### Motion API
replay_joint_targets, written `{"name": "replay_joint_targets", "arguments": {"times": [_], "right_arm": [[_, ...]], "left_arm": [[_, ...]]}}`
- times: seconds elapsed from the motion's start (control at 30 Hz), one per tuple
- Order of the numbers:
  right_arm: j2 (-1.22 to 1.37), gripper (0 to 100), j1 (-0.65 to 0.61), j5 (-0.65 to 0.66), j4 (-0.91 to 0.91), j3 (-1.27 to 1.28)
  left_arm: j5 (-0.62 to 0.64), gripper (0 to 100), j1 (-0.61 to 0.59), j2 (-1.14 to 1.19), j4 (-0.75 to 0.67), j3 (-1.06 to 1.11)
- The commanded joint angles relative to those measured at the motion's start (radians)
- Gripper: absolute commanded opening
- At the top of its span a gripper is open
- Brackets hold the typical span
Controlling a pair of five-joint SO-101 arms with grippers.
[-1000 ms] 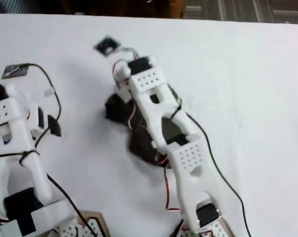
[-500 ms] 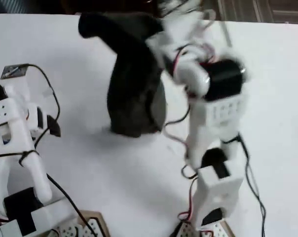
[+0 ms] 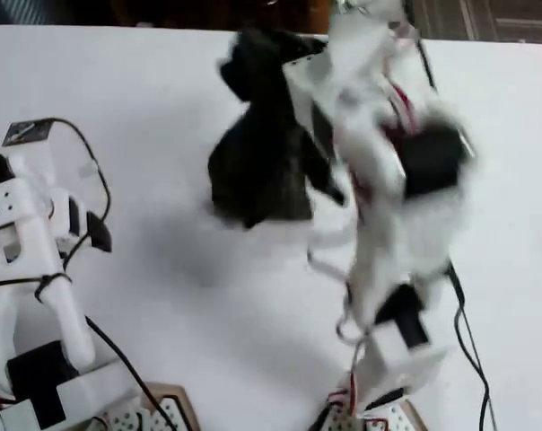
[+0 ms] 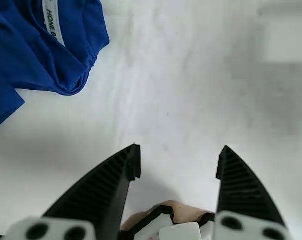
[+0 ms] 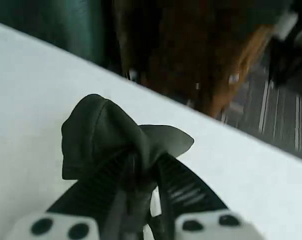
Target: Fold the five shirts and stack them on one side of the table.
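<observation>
R gripper (image 5: 143,167), jaws pinching the dark shirt (image 3: 260,166), had hoisted it off the table (image 3: 118,72) — it dangled upper centre, fold not yet begun. L gripper (image 4: 178,160) hung w/ jaws spread — blue shirt (image 4: 38,45) near.

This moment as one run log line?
right hand: shut on dark shirt | left hand: open over table | blue shirt: on table
</observation>
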Motion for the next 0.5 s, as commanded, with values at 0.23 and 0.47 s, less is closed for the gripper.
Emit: {"name": "replay_joint_targets", "arguments": {"times": [0.23,0.47], "right_arm": [[-0.288,1.9,-0.154,-0.017,0.018,0.083],[-0.145,1.9,-0.249,-0.018,-0.242,0.575]], "left_arm": [[-0.006,26,-0.094,-0.048,0.017,-0.041],[-0.008,26,-0.112,-0.048,0.018,-0.041]]}}
